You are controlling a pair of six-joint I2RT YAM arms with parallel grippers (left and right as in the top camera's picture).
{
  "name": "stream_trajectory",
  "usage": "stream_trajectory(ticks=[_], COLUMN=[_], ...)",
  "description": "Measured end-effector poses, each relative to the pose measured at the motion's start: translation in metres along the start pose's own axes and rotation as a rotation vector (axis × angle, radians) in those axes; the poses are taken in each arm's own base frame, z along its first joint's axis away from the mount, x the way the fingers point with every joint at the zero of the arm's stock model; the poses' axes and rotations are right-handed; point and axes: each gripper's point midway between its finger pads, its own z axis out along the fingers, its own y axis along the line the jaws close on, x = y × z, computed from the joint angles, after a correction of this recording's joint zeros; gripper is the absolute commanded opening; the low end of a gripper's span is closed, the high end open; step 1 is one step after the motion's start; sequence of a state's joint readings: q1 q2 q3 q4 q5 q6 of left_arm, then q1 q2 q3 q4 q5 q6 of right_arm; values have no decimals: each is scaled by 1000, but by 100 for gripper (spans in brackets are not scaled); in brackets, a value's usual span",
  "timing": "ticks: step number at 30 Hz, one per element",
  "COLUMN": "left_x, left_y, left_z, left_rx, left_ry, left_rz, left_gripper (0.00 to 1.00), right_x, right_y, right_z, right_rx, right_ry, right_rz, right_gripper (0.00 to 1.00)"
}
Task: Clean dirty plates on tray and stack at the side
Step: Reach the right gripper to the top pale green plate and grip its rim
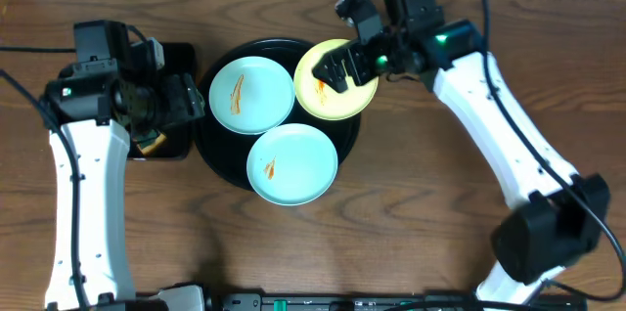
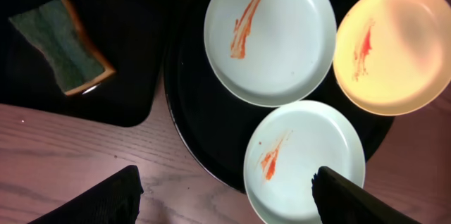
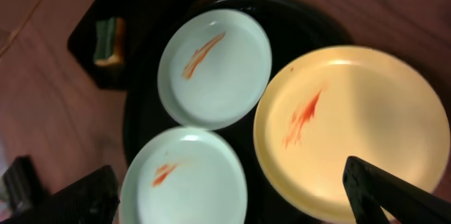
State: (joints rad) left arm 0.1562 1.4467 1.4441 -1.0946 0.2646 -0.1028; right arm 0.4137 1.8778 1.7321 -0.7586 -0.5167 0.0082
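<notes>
The round black tray (image 1: pixel 223 155) holds three plates, each with an orange sauce streak. One blue-green plate (image 1: pixel 251 94) lies at the tray's left, another (image 1: pixel 291 162) overhangs its front rim, and the yellow plate (image 1: pixel 342 91) sits at its back right. My right gripper (image 1: pixel 333 68) hovers open over the yellow plate (image 3: pixel 352 132), empty (image 3: pixel 236 199). My left gripper (image 1: pixel 186 101) is open and empty (image 2: pixel 225 203), at the tray's left edge. The left wrist view shows the two blue-green plates (image 2: pixel 270 34) (image 2: pixel 304 160) and the yellow plate (image 2: pixel 392 48).
A smaller rectangular black tray (image 1: pixel 176 150) lies left of the round tray under my left arm. It carries a green and tan sponge (image 2: pixel 63 44), which also shows in the right wrist view (image 3: pixel 109 41). Bare wood table (image 1: pixel 411 213) lies in front and to the right.
</notes>
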Motion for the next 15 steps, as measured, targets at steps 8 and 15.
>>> stream_trajectory(ticks=[8,15], left_x=[-3,-19], left_y=[14,65], left_z=[22,17], left_rx=[-55,-172], left_ry=[48,-15], left_rz=[-15,-170], left_gripper=[79,79], right_x=[-10,30], right_y=[11,36], right_z=[37,89], right_rx=[-30,18], right_ry=[-34,106], right_rz=[81,200], right_gripper=[92,70])
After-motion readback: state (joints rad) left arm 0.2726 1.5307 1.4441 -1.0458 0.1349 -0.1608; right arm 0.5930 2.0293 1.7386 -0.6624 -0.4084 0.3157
